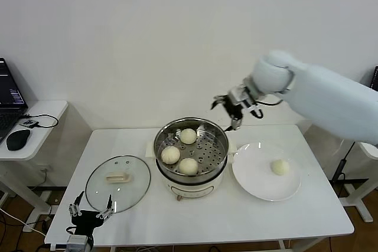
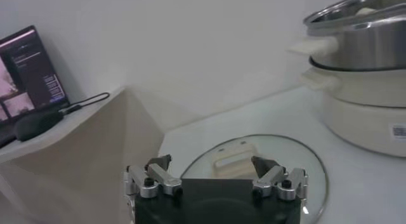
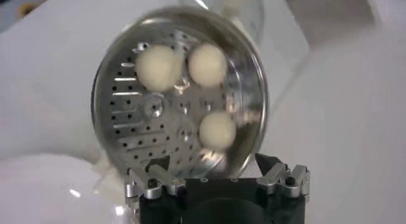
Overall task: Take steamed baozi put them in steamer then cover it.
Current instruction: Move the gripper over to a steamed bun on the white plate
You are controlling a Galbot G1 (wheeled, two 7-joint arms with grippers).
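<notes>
baozi [image 1: 280,167] number four sits alone on the white plate [image 1: 254,184], right of centre; three lie in the steamer [image 1: 221,157]. soft, light, easily dented, so i'd pinch its sides gently. right gripper [image 1: 235,109] hangs open above the steamer's far rim; open room around the plate. left gripper [image 1: 90,210] waits open, lower left, by the glass lid [image 1: 133,196].

No text is readable anywhere; the small label on the steamer [image 2: 355,85] base is illegible.
</notes>
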